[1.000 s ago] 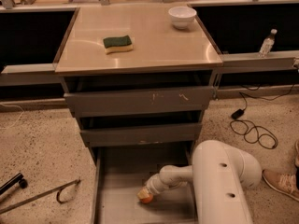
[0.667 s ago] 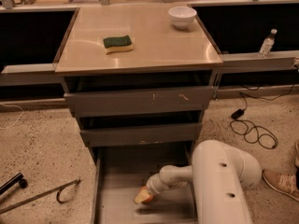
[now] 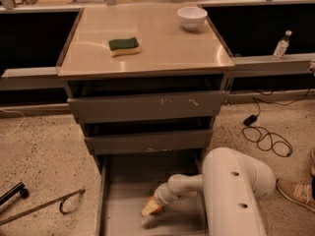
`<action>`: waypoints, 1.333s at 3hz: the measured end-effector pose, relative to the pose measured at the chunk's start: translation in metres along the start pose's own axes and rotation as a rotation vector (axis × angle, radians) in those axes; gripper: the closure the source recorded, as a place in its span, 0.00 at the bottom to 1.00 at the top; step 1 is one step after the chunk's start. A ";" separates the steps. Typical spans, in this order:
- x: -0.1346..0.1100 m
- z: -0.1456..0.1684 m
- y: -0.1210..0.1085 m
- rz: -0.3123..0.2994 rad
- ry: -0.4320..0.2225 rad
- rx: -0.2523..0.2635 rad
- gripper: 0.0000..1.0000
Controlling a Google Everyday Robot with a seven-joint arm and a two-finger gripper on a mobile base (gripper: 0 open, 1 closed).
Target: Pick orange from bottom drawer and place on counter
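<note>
The white arm (image 3: 235,188) reaches down from the right into the open bottom drawer (image 3: 123,183), the lowest of three, and its claw (image 3: 147,211) sits low over the drawer's grey floor, towards the front and a little left of centre. The orange (image 3: 153,206) shows as a small orange patch right at the tip of the claw, touching it or hidden partly behind it. I cannot tell whether the claw is closed on the fruit or only set against it. Above, the two upper drawers (image 3: 147,107) are pushed nearly shut. The beige surface (image 3: 162,53) on top of the cabinet carries a green and yellow sponge (image 3: 124,46) left of centre and a white bowl (image 3: 192,17) near its far right corner, both well apart from the claw.
</note>
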State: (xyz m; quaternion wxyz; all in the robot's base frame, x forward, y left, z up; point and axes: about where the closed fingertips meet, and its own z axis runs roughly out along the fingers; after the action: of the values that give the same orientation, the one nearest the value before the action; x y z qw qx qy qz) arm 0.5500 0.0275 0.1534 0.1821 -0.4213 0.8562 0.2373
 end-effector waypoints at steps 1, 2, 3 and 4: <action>0.010 0.012 0.001 0.014 0.027 0.019 0.00; 0.021 0.024 0.005 0.015 0.062 0.058 0.00; 0.030 0.031 0.004 0.022 0.078 0.088 0.00; 0.029 0.031 0.003 0.021 0.077 0.090 0.19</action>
State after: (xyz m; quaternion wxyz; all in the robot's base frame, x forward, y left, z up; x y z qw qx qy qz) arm 0.5340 0.0280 0.1134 0.1655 -0.4126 0.8766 0.1840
